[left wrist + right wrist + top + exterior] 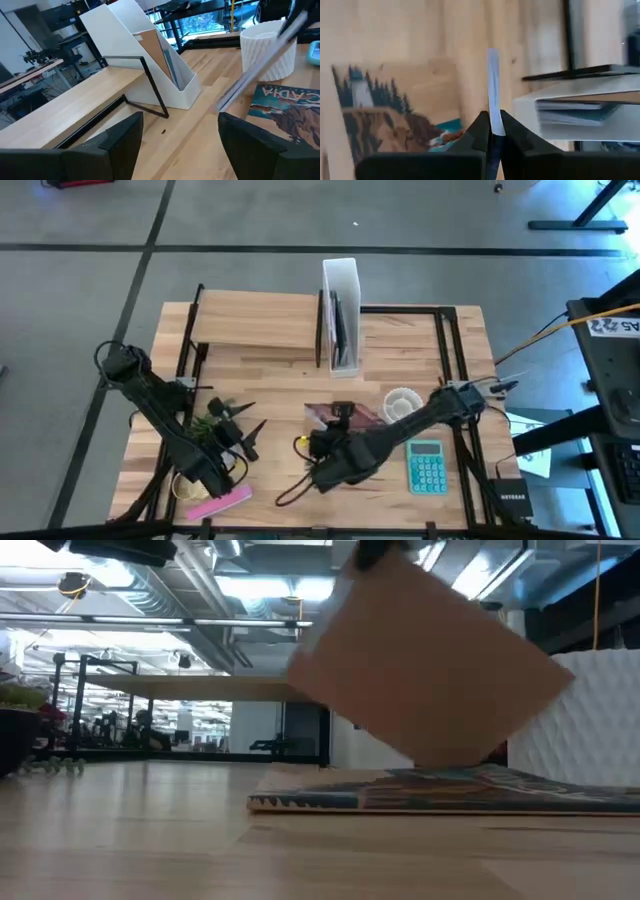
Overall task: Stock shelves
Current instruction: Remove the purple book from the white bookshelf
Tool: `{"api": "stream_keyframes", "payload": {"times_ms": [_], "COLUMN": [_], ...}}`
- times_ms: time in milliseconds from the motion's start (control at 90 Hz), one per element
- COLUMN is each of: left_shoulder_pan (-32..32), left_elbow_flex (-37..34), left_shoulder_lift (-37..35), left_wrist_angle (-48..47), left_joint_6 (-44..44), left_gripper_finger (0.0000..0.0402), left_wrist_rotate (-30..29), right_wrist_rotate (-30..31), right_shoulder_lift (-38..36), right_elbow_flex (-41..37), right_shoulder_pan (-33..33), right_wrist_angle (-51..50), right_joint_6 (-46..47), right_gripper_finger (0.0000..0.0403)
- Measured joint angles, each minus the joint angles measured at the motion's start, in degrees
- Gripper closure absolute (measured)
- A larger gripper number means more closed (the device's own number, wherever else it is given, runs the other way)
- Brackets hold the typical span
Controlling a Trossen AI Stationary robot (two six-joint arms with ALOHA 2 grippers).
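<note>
One thin book (492, 90) sits pinched edge-on in my right claw (492, 134), held above the worktop (270, 470).

I see the right claw near the middle of the worktop, its fingers clamped on the thin book's upper edge; the book tilts over a lighthouse picture book (395, 110) lying flat on the wood. The white file box (340, 315) stands upright at the far edge, a few flat items already inside, with the low plank shelf (260, 320) touching its left side. My left claw (180, 142) hangs over the near left part of the worktop, fingers wide apart and holding nothing. A white ribbed cup (400, 402) and a teal calculator (427, 465) sit to the right.
</note>
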Motion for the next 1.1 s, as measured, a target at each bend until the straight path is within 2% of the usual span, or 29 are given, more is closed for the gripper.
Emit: {"api": "stream_keyframes", "payload": {"times_ms": [200, 311, 633, 767, 1100], "left_shoulder_pan": [0.04, 0.4, 0.42, 0.42, 0.35], "left_elbow_flex": [0.0, 0.0, 0.0, 0.0, -0.27], "left_shoulder_lift": [0.0, 0.0, 0.0, 0.0, 0.0], "left_wrist_angle": [0.17, 0.14, 0.32, 0.36, 0.58], "left_joint_6": [0.25, 1.1, 0.99, 0.92, 0.85], "left_gripper_finger": [0.0163, 0.0163, 0.0163, 0.0163, 0.0163], "left_wrist_rotate": [0.04, 0.04, 1.15, 2.67, 3.52], "right_wrist_rotate": [-14.72, -18.9, -19.02, -19.72, -20.05], "right_shoulder_lift": [4.29, 5.18, 5.42, 6.37, 8.13], "right_elbow_flex": [1.79, 1.74, 1.38, 1.27, 1.25], "right_shoulder_pan": [-0.77, -1.34, -3.02, -3.68, -3.51], "right_wrist_angle": [2.87, 4.81, 16.46, 16.82, 25.51], "right_joint_6": [2.45, 5.91, 12.72, 14.77, 12.17], "right_gripper_finger": [0.0403, 0.0403, 0.0403, 0.04, 0.0345]}}
